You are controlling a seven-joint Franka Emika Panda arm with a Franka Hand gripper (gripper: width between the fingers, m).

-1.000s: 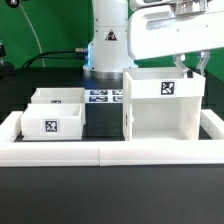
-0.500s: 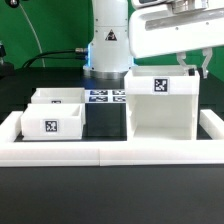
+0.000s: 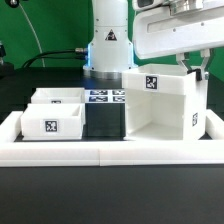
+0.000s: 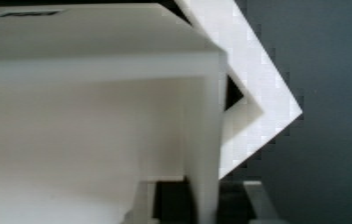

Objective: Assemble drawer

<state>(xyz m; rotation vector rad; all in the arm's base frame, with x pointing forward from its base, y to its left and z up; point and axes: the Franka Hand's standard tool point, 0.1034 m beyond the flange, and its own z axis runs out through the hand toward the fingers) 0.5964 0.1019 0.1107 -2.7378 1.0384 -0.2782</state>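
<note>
**Black tabletop, white shell clamped by one wall**

Black table [image 3: 110, 195] fills the scene, fenced along its near edge by a long low white border wall [image 3: 110, 152].

The gripper [image 3: 189, 67] sits at the upper corner of the cabinet shell [image 3: 155, 115], on the exterior view's right. In the wrist view the gripper [image 4: 210, 203] is clenched on the shell: its dark fingers [image 4: 258, 205] stand on either side of one thin white wall, pressed against it, and the rest of the cabinet shell [image 4: 84, 120] spreads away as a broad pale panel.

Seen from outside, the shell does not stand square. Its top edge slopes and a narrow band carrying a black-and-white tag tilts upward, with a second tag on the side panel facing the exterior view's right. Its lower edge is hidden behind the border wall, so whether it touches the table cannot be told.

Just beside the shell, toward the exterior view's left, lies the marker board [image 3: 105, 97], in front of the robot base [image 3: 108, 40]. Further left sit the two trays, touching or nearly so: the front tray [image 3: 52, 125] shows its tag to the camera, and the rear tray [image 3: 58, 97] is behind it.
</note>
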